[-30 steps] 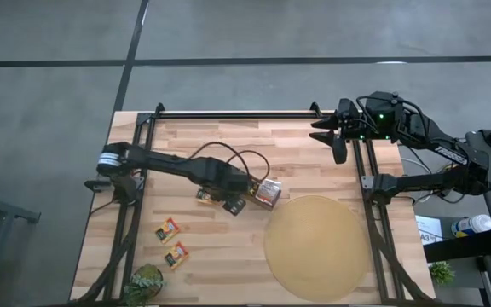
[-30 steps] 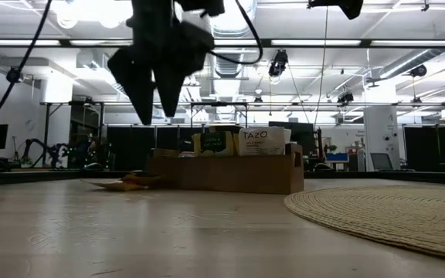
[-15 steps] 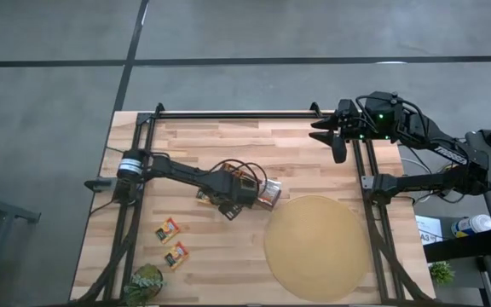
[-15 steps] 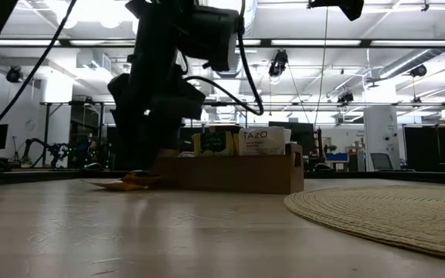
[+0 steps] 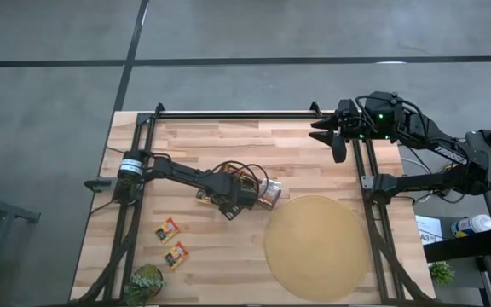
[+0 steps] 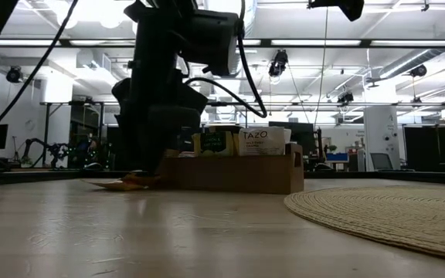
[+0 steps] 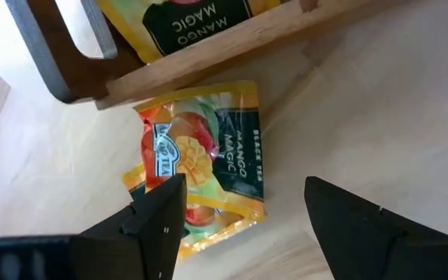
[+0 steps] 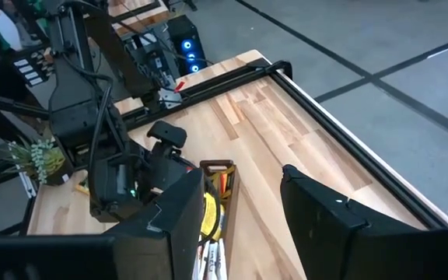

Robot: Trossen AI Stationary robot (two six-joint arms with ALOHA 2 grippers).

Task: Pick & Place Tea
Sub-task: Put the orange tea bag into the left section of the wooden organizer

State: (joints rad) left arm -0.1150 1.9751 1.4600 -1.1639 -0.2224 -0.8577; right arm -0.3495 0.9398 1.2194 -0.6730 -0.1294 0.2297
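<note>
left gripper (image 7: 243,210) jaws released over "mango magic" sachet (image 7: 201,159); box (image 6: 234,171) shows "tazo"; right gripper (image 8: 239,214) jaws released.

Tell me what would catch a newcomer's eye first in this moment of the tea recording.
The left gripper is down at the table beside the brown wooden box, fingers open over an orange-and-green Mango Magic sachet lying flat against the box's side. Two more sachets lie apart toward the table's front left, and the big round mat fills the front right. The right gripper waits, open, at the far right edge.
</note>
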